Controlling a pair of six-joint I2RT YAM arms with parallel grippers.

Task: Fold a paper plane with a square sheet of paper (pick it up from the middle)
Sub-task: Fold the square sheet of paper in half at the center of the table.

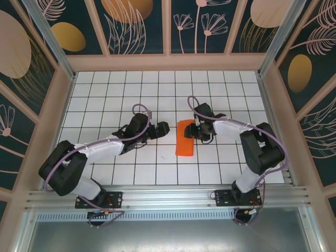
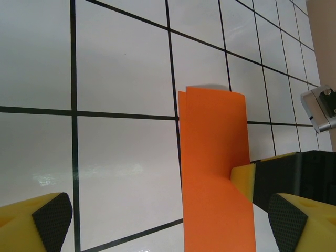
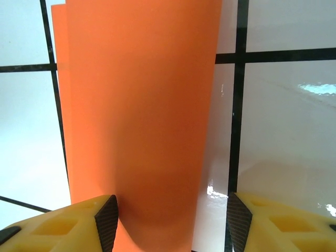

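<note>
left arm [image 1: 100, 148]: reaches from the near-left base towards the table middle, forearm low over the tiles.
left gripper [image 1: 164, 128]: just beside the left long edge of the orange paper, with a small gap between them in the top view. Fingers spread wide and nothing between the pads. In its wrist view [image 2: 168, 226] the yellow fingers with black pads sit far apart at the bottom corners.
orange paper [image 1: 185, 138]: lies flat on the table, a little right of centre, between the two grippers. It is a narrow strip, longer than wide, with its long axis running away from the bases. Left wrist view [image 2: 215, 173]: two layers show slightly offset along one long edge, and the far end is a bit lifted with a shadow under it. Right wrist view [image 3: 142, 105]: same offset layer on the left edge.
right gripper [image 1: 192, 131]: over the right long edge of the paper. Right wrist view [image 3: 168, 223]: fingers partly apart, the paper runs between them. The left pad [image 3: 107, 223] is at the paper's edge, the right pad is off the paper over white tile with a gap. Not pinching. One yellow finger [image 2: 242, 181] shows at the paper's edge in the left wrist view.
right arm [image 1: 257, 149]: bent at the elbow, coming in from the near-right base.
table [image 1: 105, 89]: white tiles with black grid lines.
</note>
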